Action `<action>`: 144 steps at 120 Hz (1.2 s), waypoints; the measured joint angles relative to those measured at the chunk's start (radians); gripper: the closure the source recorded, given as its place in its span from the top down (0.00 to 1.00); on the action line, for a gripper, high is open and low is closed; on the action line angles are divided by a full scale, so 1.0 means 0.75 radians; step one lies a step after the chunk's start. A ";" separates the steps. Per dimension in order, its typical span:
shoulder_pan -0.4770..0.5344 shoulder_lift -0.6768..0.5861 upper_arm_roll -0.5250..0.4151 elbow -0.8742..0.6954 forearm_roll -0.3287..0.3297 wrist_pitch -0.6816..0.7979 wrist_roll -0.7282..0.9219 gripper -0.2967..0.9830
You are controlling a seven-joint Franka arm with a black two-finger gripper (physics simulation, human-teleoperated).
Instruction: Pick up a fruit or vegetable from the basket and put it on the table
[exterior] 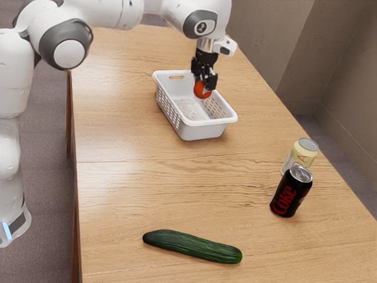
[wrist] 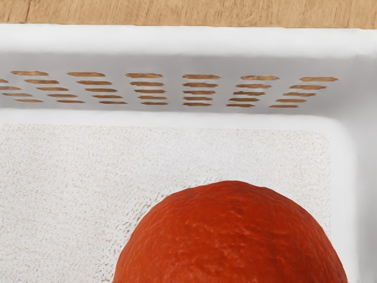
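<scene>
In the exterior view the black gripper points down into the white basket, right at an orange-red fruit by the basket's far wall. The hand partly covers the fruit there, and I cannot tell whether it is gripped. From the wrist camera the fruit looms large and round just under the hand, over the pale speckled floor of the basket. Whether the fruit touches that floor is hidden.
On the wooden table a dark green cucumber lies toward the exterior view's bottom. A black Coke can stands upright at the exterior view's right, with a pale yellow can behind it.
</scene>
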 joint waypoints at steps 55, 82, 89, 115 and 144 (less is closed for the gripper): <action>-0.257 -0.072 -0.169 0.057 0.034 -0.095 0.019 0.29; -0.326 -0.033 -0.195 0.090 0.044 -0.106 0.026 0.28; -0.339 -0.029 -0.195 0.099 0.046 -0.108 0.028 0.28; -0.341 -0.016 -0.193 0.108 0.027 -0.112 0.039 0.63; -0.342 -0.012 -0.197 0.108 0.010 -0.115 0.053 0.74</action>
